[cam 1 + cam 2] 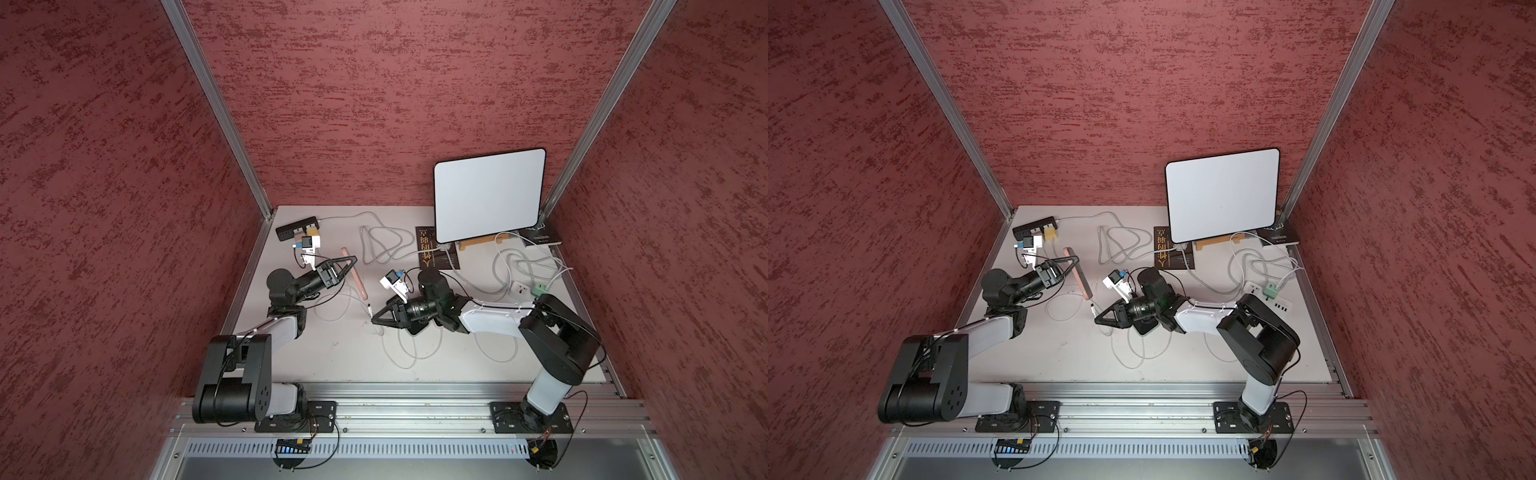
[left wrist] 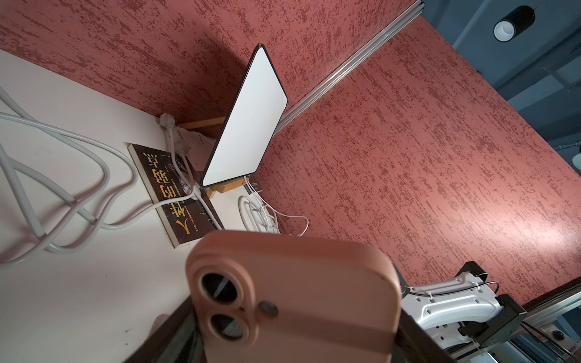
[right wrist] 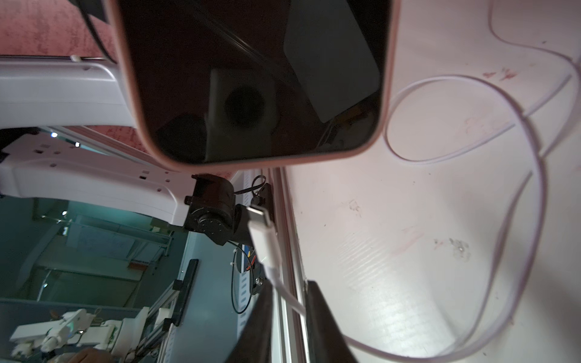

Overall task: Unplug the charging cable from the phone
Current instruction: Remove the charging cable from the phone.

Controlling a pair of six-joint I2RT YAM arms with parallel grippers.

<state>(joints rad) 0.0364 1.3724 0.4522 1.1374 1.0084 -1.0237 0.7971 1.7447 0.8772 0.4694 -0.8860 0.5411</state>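
Far left corner of the desk (image 1: 332, 361): a black socket bar (image 1: 297, 227), with a grey lead trailing off along the far edge.

Just nearer, over the left half of the desk: left gripper (image 1: 351, 265), closed firmly on the phone (image 1: 360, 286), its fingers (image 2: 415, 341) pressed against the pink case on both sides in the left wrist view. Phone turned onto a long edge, camera end toward the far edge, dark screen (image 3: 257, 78) facing the right arm. Contact between its lower side and the desk hard to judge from above.

Near the middle of the desk: white plug (image 3: 259, 217) of the charging cable (image 3: 534, 195), out of the phone, just beside its port end and pointing at it. Right gripper (image 3: 287, 290) just behind the plug, jaws partly apart, the gap wider than the thin cable running through it. Cable possibly resting against one finger, not visibly pinched. Rest of the cable in loose loops on the desk toward the near edge.

Further right, near the far edge: a dark book (image 1: 436, 251) with gold lettering, thick grey leads lying across it. Beside it, a white panel (image 1: 489, 195) propped upright on a wooden stand (image 1: 478, 244).

By the right edge: a white power strip (image 1: 521, 288) with a green adapter (image 1: 540, 289) sitting in it.
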